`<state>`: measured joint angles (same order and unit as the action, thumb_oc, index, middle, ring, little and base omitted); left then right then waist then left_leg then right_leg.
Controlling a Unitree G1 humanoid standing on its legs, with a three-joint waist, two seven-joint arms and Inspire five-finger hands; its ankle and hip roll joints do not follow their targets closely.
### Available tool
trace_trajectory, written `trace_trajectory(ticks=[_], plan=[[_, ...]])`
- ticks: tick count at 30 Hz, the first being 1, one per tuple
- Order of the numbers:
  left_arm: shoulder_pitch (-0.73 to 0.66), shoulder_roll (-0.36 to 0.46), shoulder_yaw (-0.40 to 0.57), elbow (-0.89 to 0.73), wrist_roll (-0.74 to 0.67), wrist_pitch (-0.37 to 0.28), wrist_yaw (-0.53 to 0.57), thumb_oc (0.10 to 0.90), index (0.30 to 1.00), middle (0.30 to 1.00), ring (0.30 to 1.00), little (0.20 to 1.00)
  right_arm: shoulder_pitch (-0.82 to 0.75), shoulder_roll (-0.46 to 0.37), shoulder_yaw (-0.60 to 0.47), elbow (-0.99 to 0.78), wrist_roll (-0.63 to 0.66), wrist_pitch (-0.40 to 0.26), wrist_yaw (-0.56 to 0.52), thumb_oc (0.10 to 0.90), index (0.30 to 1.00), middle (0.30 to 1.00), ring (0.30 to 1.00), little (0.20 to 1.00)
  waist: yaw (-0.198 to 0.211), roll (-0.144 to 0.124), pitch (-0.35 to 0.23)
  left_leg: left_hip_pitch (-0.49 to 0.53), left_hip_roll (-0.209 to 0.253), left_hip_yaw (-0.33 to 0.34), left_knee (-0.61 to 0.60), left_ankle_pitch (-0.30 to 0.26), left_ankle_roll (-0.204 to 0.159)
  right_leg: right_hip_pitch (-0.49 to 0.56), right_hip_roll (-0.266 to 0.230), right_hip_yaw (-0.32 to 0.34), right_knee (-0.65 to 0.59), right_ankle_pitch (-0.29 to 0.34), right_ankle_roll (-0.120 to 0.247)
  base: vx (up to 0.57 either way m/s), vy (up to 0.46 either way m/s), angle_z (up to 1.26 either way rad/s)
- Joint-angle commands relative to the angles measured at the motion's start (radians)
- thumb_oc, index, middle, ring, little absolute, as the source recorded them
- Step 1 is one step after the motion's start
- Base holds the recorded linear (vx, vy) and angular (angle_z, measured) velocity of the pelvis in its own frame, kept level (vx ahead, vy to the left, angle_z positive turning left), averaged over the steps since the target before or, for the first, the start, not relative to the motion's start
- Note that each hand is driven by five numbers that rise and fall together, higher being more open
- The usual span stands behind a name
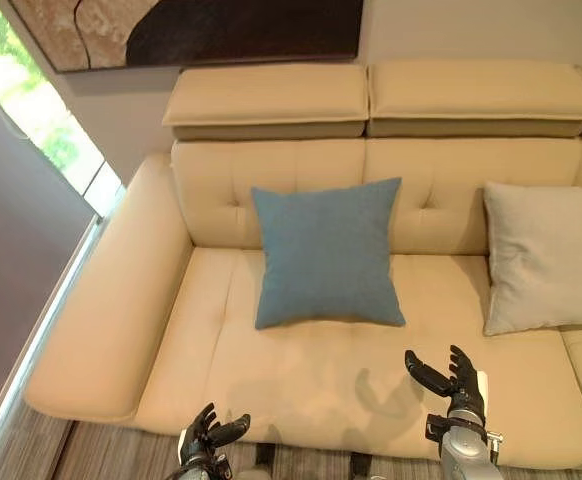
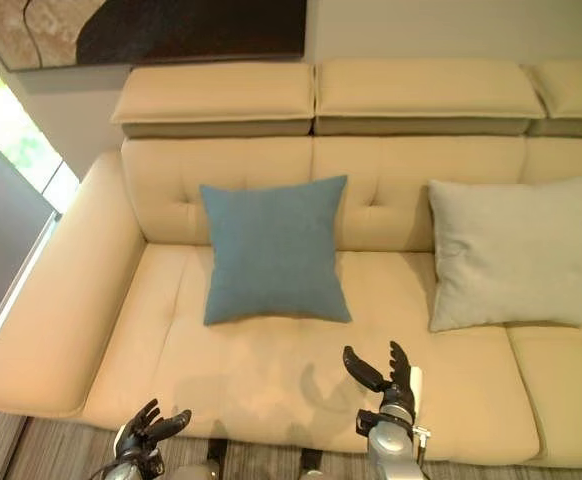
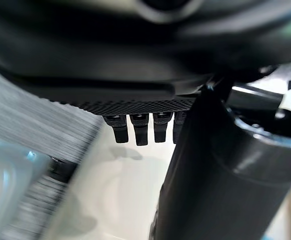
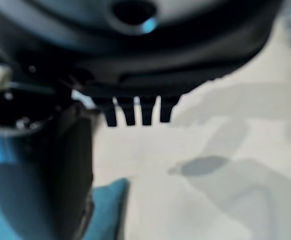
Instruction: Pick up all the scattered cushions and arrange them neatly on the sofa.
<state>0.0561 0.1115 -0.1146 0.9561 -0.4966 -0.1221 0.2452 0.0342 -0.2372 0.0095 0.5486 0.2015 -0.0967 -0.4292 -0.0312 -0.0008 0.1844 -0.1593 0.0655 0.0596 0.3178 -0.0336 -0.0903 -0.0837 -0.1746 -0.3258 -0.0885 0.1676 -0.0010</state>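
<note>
In the left eye view a cream sofa spans most of the frame, its backrest running across the upper half and one armrest sloping down the left side; a blue cushion stands at centre, tilted back against the backrest with its lower edge on the seat, which is likely what keeps it upright, and a pale grey cushion leans the same way at the right edge, well apart from the blue one. A dark abstract painting hangs on the wall at the top, and a bright window shows at upper left. The right hand rises at lower right over the front of the seat, fingers spread and holding nothing; the left hand sits at the bottom edge, lower left, by the sofa's front, fingers loosely apart and also empty. In the right eye view the same layout sits shifted left, so the grey cushion shows whole at right, and a strip of striped carpet appears along the bottom. The left wrist view looks past straight fingertips to bare cream seat and a band of grey carpet at left — nothing in the palm. The right wrist view shows its fingertips straight over the seat, with a corner of the blue cushion at lower left — both cushions seem already placed
</note>
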Motion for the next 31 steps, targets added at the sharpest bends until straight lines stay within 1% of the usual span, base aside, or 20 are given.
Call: trace_trajectory(ticks=[1,2,3,4,5,6,7,8,9,10,11,12,13,15,18,19,21,24,27,31], plan=[[0.044,0.005,0.016,0.063,0.072,-0.016,0.028,0.8,0.9,0.9,0.9,0.9,0.017,-0.035,-0.024,-0.107,0.003,-0.089,-0.005,0.8,0.9,0.9,0.9,0.9,-0.042,0.024,-0.042,0.224,0.02,-0.013,-0.063,-0.144,0.025,-0.038,0.022,0.04,0.19,-0.216,0.073,-0.16,0.157,0.04],[0.033,-0.007,0.018,0.09,0.083,-0.006,0.028,0.8,0.9,0.9,0.9,0.9,0.017,-0.03,-0.023,-0.08,0.009,-0.085,0.0,0.8,0.9,0.9,0.9,0.9,-0.053,0.023,-0.048,0.255,0.005,-0.023,-0.119,-0.182,0.037,-0.063,0.013,0.051,0.195,-0.199,0.089,-0.37,0.345,0.19],[0.005,-0.01,-0.008,0.179,0.197,0.016,0.046,0.8,0.9,0.9,0.9,0.9,0.005,-0.021,-0.024,-0.048,0.024,-0.087,-0.011,0.8,0.9,0.9,0.9,0.9,-0.064,0.022,-0.038,0.274,-0.018,-0.012,-0.205,-0.221,0.064,-0.11,-0.013,0.057,0.221,-0.152,0.115,-0.29,0.254,0.22],[0.004,-0.009,-0.007,0.18,0.198,0.016,0.046,0.8,0.9,0.9,0.9,0.9,0.004,-0.02,-0.024,-0.047,0.024,-0.087,-0.011,0.8,0.9,0.9,0.9,0.9,-0.065,0.019,-0.04,0.271,-0.021,-0.013,-0.208,-0.217,0.066,-0.112,-0.016,0.057,0.219,-0.149,0.115,-0.45,0.368,0.3],[-0.014,-0.007,-0.006,0.235,0.262,0.03,0.067,0.8,0.9,0.9,0.9,0.9,-0.008,-0.003,-0.014,-0.006,0.049,-0.086,-0.012,0.8,0.9,0.9,0.9,0.9,-0.063,0.01,-0.02,0.284,-0.046,-0.019,-0.273,-0.215,0.086,-0.156,-0.037,0.071,0.22,-0.08,0.152,-0.36,0.248,0.05],[-0.017,-0.001,-0.007,0.262,0.294,0.034,0.073,0.8,0.9,0.9,0.9,0.9,-0.014,0.007,-0.014,0.017,0.063,-0.086,-0.013,0.8,0.9,0.9,0.9,0.9,-0.061,-0.001,-0.017,0.28,-0.059,-0.015,-0.296,-0.201,0.09,-0.16,-0.044,0.064,0.2,-0.054,0.164,-0.36,0.247,-0.01],[-0.018,-0.001,-0.006,0.263,0.294,0.033,0.073,0.8,0.9,0.9,0.9,0.9,-0.015,0.007,-0.014,0.018,0.064,-0.087,-0.013,0.8,0.9,0.9,0.9,0.9,-0.061,-0.002,-0.016,0.282,-0.059,-0.014,-0.299,-0.199,0.09,-0.16,-0.044,0.064,0.198,-0.053,0.164,-0.22,0.123,-0.16],[-0.023,0.003,-0.005,0.286,0.324,0.042,0.074,0.8,0.9,0.9,0.9,0.9,-0.024,0.019,-0.012,0.055,0.082,-0.088,-0.01,0.8,0.9,0.9,0.9,0.9,-0.054,-0.01,-0.013,0.285,-0.064,-0.004,-0.326,-0.188,0.093,-0.16,-0.047,0.049,0.168,-0.033,0.176,-0.3,0.136,-0.14],[-0.024,0.022,-0.004,0.307,0.382,0.048,0.087,0.8,0.9,0.9,0.9,0.9,-0.037,0.034,0.002,0.111,0.097,-0.079,-0.003,0.8,0.9,0.9,0.9,0.9,-0.043,-0.019,0.003,0.282,-0.079,0.015,-0.35,-0.165,0.098,-0.173,-0.066,0.016,0.15,0.022,0.205,-0.31,0.137,-0.2],[-0.025,0.022,-0.004,0.307,0.382,0.048,0.087,0.8,0.9,0.9,0.9,0.9,-0.038,0.035,0.002,0.112,0.097,-0.079,-0.002,0.8,0.9,0.9,0.9,0.9,-0.042,-0.02,0.003,0.282,-0.08,0.016,-0.351,-0.164,0.099,-0.174,-0.068,0.018,0.15,0.024,0.206,-0.34,0.108,-0.29],[-0.032,0.03,-0.013,0.316,0.402,0.048,0.092,0.8,0.9,0.9,0.9,0.9,-0.058,0.04,0.008,0.158,0.103,-0.081,-0.003,0.8,0.9,0.9,0.9,0.9,-0.035,-0.016,0.017,0.268,-0.073,0.022,-0.348,-0.151,0.102,-0.178,-0.068,0.009,0.168,-0.002,0.212,-0.39,0.097,-0.41],[-0.033,0.055,-0.036,0.321,0.456,0.052,0.086,0.8,0.9,0.9,0.9,0.9,-0.076,0.037,0.028,0.243,0.1,-0.07,0.011,0.8,0.9,0.9,0.9,0.9,-0.02,-0.002,0.033,0.229,-0.068,0.026,-0.331,-0.132,0.117,-0.154,-0.071,0.028,0.259,-0.066,0.189,-0.39,0.095,-0.41],[-0.033,0.055,-0.036,0.321,0.456,0.052,0.086,0.8,0.9,0.9,0.9,0.9,-0.076,0.037,0.028,0.244,0.1,-0.07,0.011,0.8,0.9,0.9,0.9,0.9,-0.021,-0.005,0.031,0.225,-0.07,0.026,-0.331,-0.13,0.118,-0.157,-0.074,0.028,0.259,-0.065,0.189,-0.45,0.129,-0.25],[-0.028,0.087,-0.039,0.336,0.507,0.055,0.087,0.8,0.9,0.9,0.9,0.9,-0.078,0.02,0.049,0.38,0.041,-0.045,0.041,0.8,0.9,0.9,0.9,0.9,0.01,0.014,0.015,0.182,-0.064,0.036,-0.321,-0.108,0.14,-0.095,-0.059,0.068,0.43,-0.168,0.153,-0.28,0.085,-0.08],[-0.026,0.105,-0.034,0.339,0.525,0.057,0.092,0.8,0.9,0.9,0.9,0.9,-0.077,0.012,0.065,0.48,-0.017,-0.019,0.058,0.8,0.9,0.9,0.9,0.9,0.036,0.015,-0.009,0.159,-0.065,0.046,-0.311,-0.099,0.147,-0.03,-0.061,0.062,0.47,-0.203,0.144,-0.15,-0.022,-0.19],[-0.032,0.122,-0.027,0.341,0.527,0.055,0.094,0.8,0.9,0.9,0.9,0.9,-0.078,0.012,0.086,0.555,-0.056,0.001,0.071,0.8,0.9,0.9,0.9,0.9,0.067,-0.012,-0.035,0.122,-0.078,0.053,-0.291,-0.089,0.143,0.077,-0.031,0.078,0.377,-0.233,0.152,-0.09,-0.131,-0.14],[-0.051,0.128,-0.021,0.324,0.505,0.053,0.106,0.8,0.9,0.9,0.9,0.9,-0.082,0.03,0.102,0.617,-0.06,0.018,0.086,0.8,0.9,0.9,0.9,0.9,0.076,-0.032,-0.051,0.113,-0.085,0.037,-0.292,-0.08,0.136,0.087,0.01,0.108,0.286,-0.272,0.137,-0.09,-0.167,-0.13],[-0.07,0.118,-0.01,0.322,0.475,0.042,0.114,0.8,0.9,0.9,0.9,0.9,-0.104,0.023,0.145,0.672,-0.121,0.038,0.098,0.8,0.9,0.9,0.9,0.9,0.075,-0.032,-0.066,0.106,-0.079,0.038,-0.298,-0.066,0.124,0.101,0.037,0.123,0.209,-0.261,0.137,-0.04,-0.1,-0.08],[-0.081,0.095,-0.008,0.313,0.416,0.03,0.1,0.8,0.9,0.9,0.9,0.9,-0.105,0.009,0.245,0.698,-0.276,0.061,0.132,0.8,0.9,0.9,0.9,0.9,0.073,-0.045,-0.083,0.123,-0.069,0.033,-0.35,-0.027,0.104,0.137,0.064,0.115,0.117,-0.255,0.123,-0.06,-0.181,-0.02],[-0.093,0.07,-0.034,0.336,0.411,0.048,0.072,0.8,0.9,0.9,0.9,0.9,-0.119,0.021,0.239,0.727,-0.257,0.073,0.152,0.8,0.9,0.9,0.9,0.9,0.054,-0.045,-0.083,0.128,-0.052,0.028,-0.391,0.015,0.083,0.15,0.087,0.103,0.076,-0.251,0.112,-0.07,-0.115,0.02]])
